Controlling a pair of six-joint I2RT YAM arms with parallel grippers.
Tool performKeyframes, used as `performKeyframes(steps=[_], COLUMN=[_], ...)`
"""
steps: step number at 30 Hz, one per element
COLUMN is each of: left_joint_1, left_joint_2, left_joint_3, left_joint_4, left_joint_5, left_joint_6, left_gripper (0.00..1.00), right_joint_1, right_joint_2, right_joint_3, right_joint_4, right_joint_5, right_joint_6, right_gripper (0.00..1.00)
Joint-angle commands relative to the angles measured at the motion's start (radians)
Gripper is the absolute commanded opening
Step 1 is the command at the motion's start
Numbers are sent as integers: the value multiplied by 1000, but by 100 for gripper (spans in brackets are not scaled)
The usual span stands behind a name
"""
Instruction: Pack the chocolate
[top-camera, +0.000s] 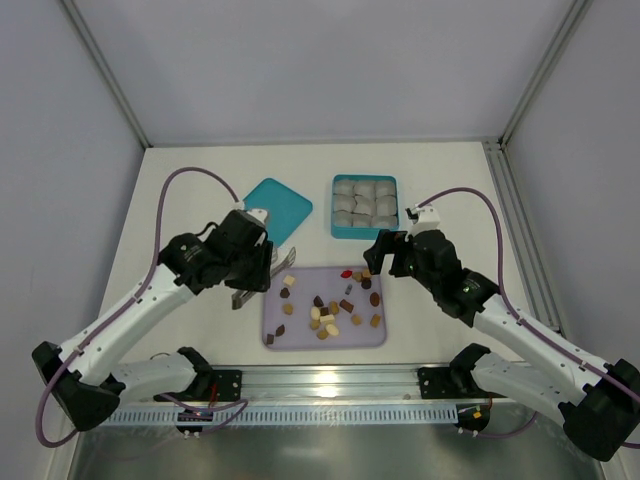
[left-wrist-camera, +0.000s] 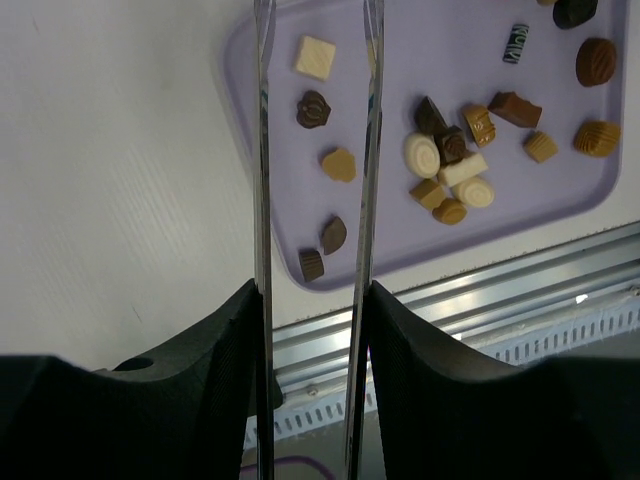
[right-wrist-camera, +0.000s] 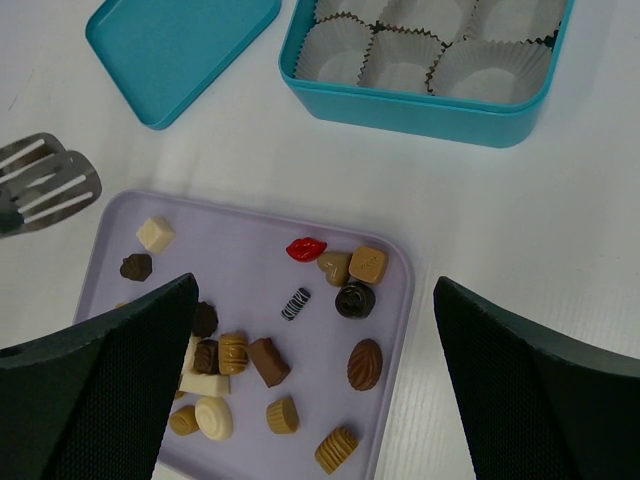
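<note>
Left wrist: left pincer (left-wrist-camera: 312, 300) grasps tongs (left-wrist-camera: 262, 150) near chocolate (left-wrist-camera: 338, 164) tray (left-wrist-camera: 520, 190); top: right pincer (top-camera: 385, 252) released.

Top view: lavender tray (top-camera: 372, 338) sits near-centre on the white bench (top-camera: 200, 195), with the chocolate (top-camera: 322, 315) scattered on it, mixed brown, tan and cream, and one red piece at the far edge. The teal box (top-camera: 365, 236) sits beyond the tray, filled with white paper cups (top-camera: 364, 206). The teal lid (top-camera: 277, 210) lies flat to the box's left, apart from it. My left jaws grip metal tongs (top-camera: 288, 260), whose tips are just over the tray's far left corner. My right jaws are spread wide and hold nothing, over the tray's far right corner.
</note>
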Motion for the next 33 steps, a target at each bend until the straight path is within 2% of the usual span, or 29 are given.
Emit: performKeyframes(steps=[1, 12, 21, 33], left_joint_1=[-67, -257, -320, -343], left_joint_2=[-25, 37, 121, 173], left_joint_3=[-17, -37, -42, -62], left_joint_4=[-32, 18, 66, 87], left_joint_5=[-22, 15, 18, 24], left_joint_6=[-52, -132, -145, -153], left_gripper=[44, 44, 45, 45], right_joint_1=[1, 1, 1, 0], right_joint_2=[-2, -31, -65, -88], right_joint_3=[33, 11, -3, -18], right_joint_4=[15, 1, -20, -26], right_joint_5=[7, 22, 43, 49], right_joint_6=[17, 12, 3, -2], right_gripper=[100, 100, 100, 100])
